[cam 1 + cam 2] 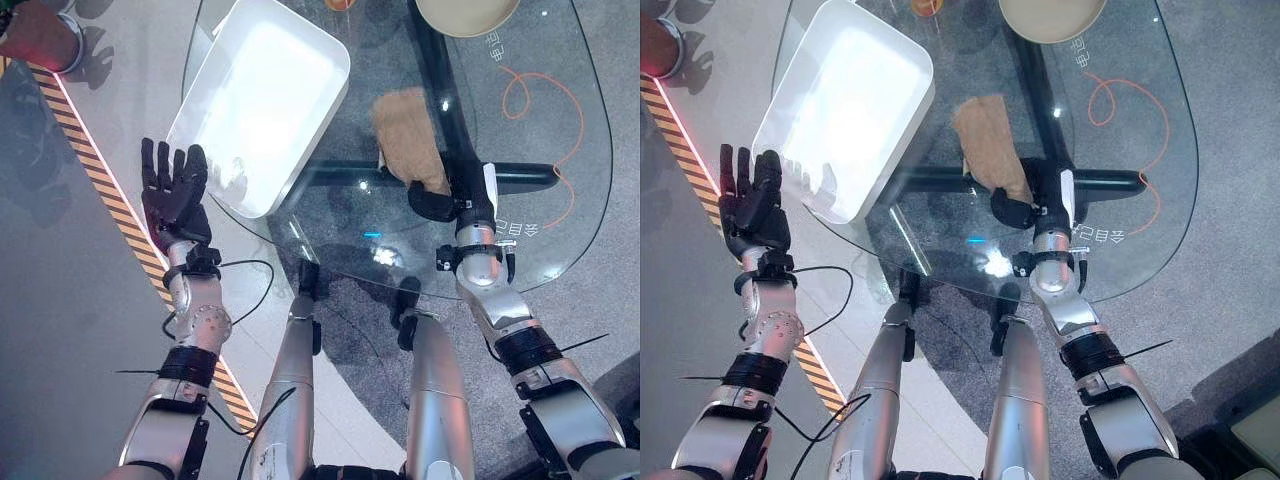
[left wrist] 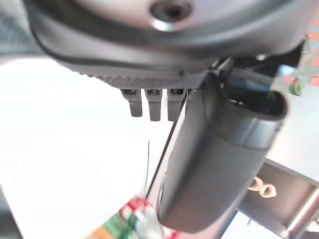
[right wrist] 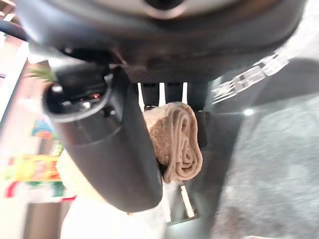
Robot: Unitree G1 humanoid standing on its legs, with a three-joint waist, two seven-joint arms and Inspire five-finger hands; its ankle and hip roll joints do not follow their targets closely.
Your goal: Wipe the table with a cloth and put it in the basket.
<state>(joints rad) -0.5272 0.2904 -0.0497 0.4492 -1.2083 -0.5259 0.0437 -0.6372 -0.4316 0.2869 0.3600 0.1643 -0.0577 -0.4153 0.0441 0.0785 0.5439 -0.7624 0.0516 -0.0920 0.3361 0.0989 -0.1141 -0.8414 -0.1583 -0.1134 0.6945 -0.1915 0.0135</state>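
Right hand (image 1: 438, 203) pinches the near end of the tan cloth (image 1: 410, 135), bunched between thumb and fingers, carrying it above the glass tabletop (image 1: 540, 130) toward the basket. Beside the cloth sits the white basket (image 1: 200, 120); the left hand (image 1: 172, 195) hovers near it, fingers spread.

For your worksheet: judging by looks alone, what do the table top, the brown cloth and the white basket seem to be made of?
Table top: clear glass, glossy; the floor and dark frame show through.
Cloth: soft tan terry-like fabric, matte; it bunches in folds where the right hand grips it.
Basket: probably smooth white plastic, faintly shiny, with rounded corners.
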